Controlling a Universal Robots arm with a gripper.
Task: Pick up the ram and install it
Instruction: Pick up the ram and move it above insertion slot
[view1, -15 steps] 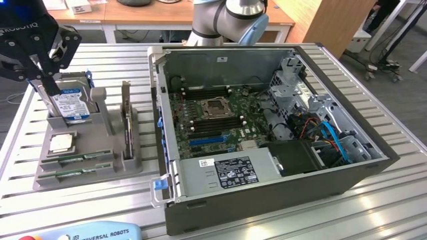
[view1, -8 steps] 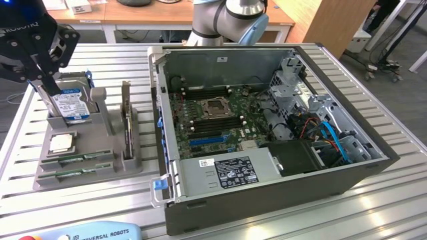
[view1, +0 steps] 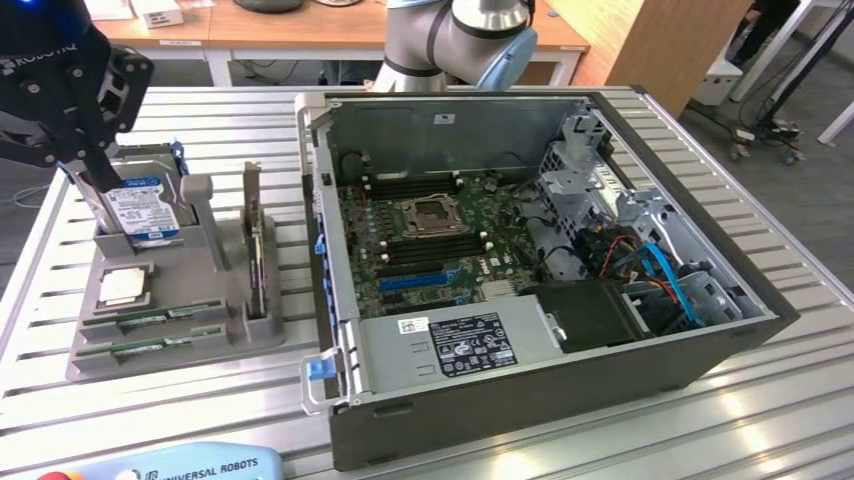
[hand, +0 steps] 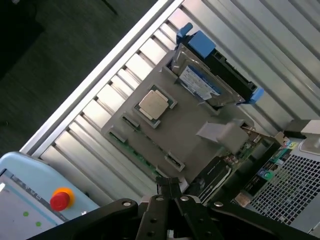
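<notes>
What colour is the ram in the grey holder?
Green; the ram shows best in the exterior view.

Before you, on one slatted table (view1: 747, 420): one open computer case (view1: 534, 400) and one grey holder (view1: 194, 290). On that holder you can count two ram sticks (view1: 160, 317), one hard drive (view1: 140, 208), one processor chip (view1: 122, 288) and one expansion card (view1: 252, 250). Also one teach pendant (view1: 187, 465), carrying one red button (hand: 60, 200).
</notes>
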